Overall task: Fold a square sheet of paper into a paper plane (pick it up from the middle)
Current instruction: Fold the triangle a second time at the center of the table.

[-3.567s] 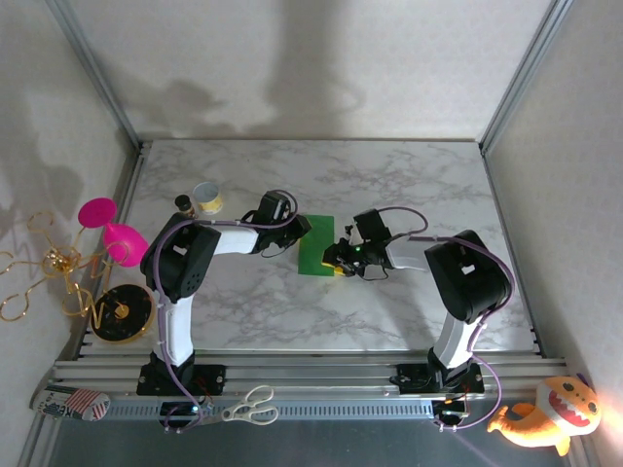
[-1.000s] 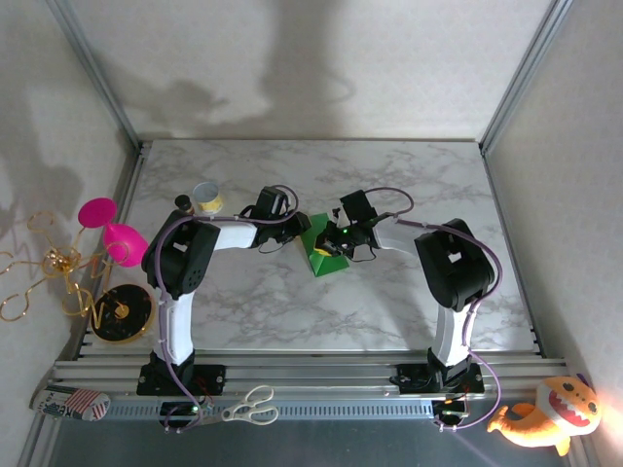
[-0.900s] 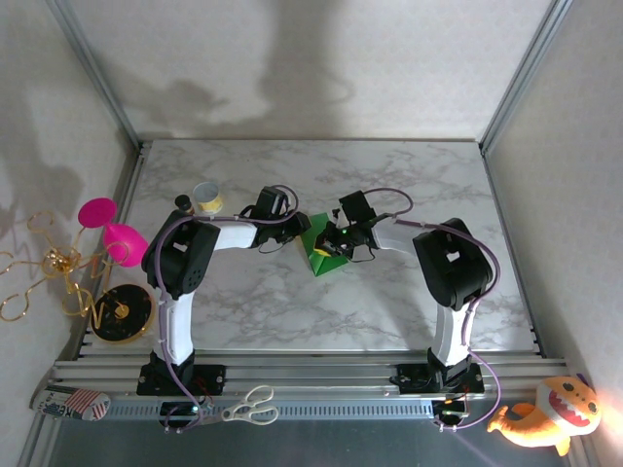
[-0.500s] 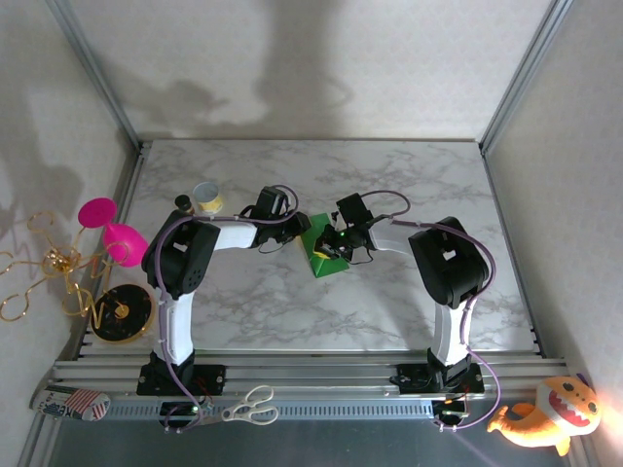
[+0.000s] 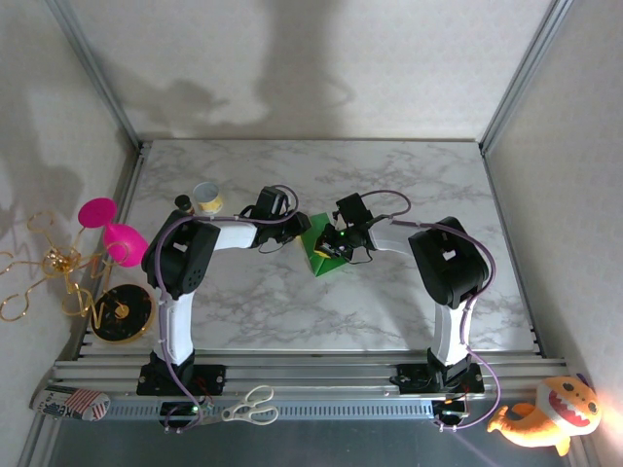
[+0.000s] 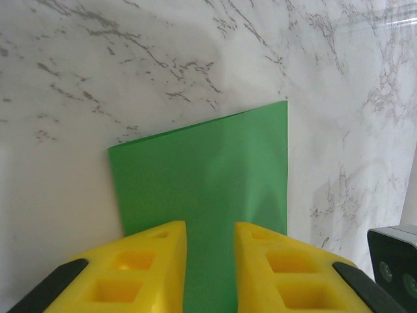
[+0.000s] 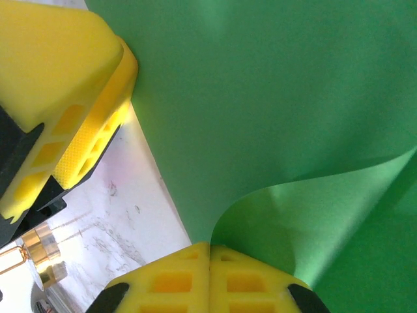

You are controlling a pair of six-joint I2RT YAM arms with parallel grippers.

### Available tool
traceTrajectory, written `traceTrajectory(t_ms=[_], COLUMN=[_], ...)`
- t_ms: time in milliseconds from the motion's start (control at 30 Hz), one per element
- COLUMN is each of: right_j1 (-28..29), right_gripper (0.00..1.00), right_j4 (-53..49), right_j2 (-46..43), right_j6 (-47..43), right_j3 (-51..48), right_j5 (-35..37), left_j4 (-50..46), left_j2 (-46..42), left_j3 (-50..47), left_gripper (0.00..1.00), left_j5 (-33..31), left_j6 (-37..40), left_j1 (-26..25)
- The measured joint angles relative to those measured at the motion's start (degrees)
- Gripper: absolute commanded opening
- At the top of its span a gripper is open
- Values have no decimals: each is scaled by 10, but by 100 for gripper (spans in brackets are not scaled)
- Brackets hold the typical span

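Marble-patterned bench (image 5: 409, 185), closed in by white walls (image 5: 311, 58). We find the square sheet of paper (image 5: 319, 261) lying between the two sets of jaws, partly turned over. The right jaws are fully closed, pinching a curled flap (image 7: 313, 215) of the sheet. The left jaws stand part open with a narrow gap between the pads (image 6: 156, 261). They straddle the flat edge nearest them, and we cannot confirm any hold. We judge a fold is in hand. The right jaws should carry the flap across squarely, edges aligned, while the left jaws pin the flat part against slipping. Only then should the crease be pressed.
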Motion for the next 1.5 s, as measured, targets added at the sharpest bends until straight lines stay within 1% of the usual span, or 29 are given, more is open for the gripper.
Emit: traceTrajectory(t_ms=[1167,1333,1500], right_j1=[1,1,1], right_gripper=[0,4,17], right_j4=[1,2,3], right_j2=[13,14,14], right_j6=[5,6,9], right_j3=[0,0,0], right_j5=[2,2,1], left_j4=[0,0,0], left_j2=[0,0,0], left_j3=[0,0,0], left_gripper=[26,26,26], left_j5=[0,0,0], left_j6=[0,0,0], left_j1=[0,0,0])
